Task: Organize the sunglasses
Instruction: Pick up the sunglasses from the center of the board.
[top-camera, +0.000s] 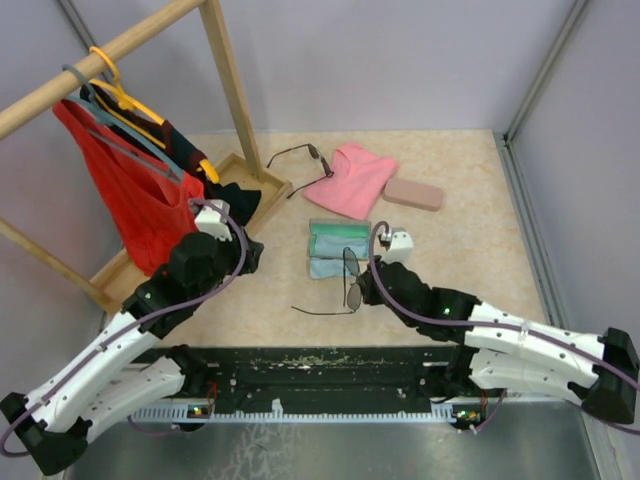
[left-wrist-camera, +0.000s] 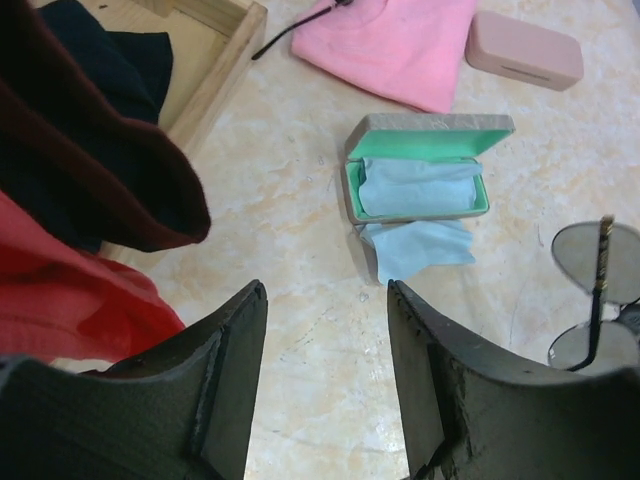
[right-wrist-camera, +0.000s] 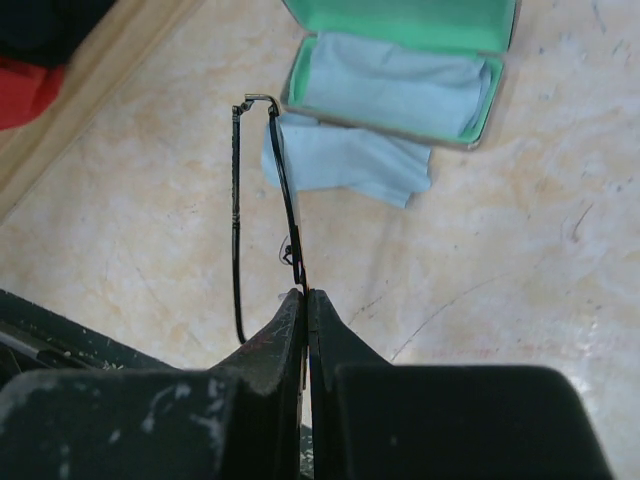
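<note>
One pair of sunglasses (top-camera: 352, 278) is held up in the air near the open green-lined case (top-camera: 338, 240), one thin arm trailing left over the table. My right gripper (top-camera: 364, 287) is shut on its wire frame; in the right wrist view the sunglasses (right-wrist-camera: 285, 190) run edge-on up from the pinched fingertips (right-wrist-camera: 306, 294). A second pair of sunglasses (top-camera: 298, 155) lies far back beside a pink cloth (top-camera: 352, 178). My left gripper (left-wrist-camera: 326, 292) hovers open with nothing in it, left of the case (left-wrist-camera: 420, 165), and sees the held sunglasses (left-wrist-camera: 598, 290) at its right.
A light-blue cloth (left-wrist-camera: 415, 245) spills out of the case onto the table. A shut pink case (top-camera: 413, 193) lies at the back right. A wooden clothes rack (top-camera: 225, 70) with a red garment (top-camera: 130, 195) and hangers fills the left side, close to my left arm.
</note>
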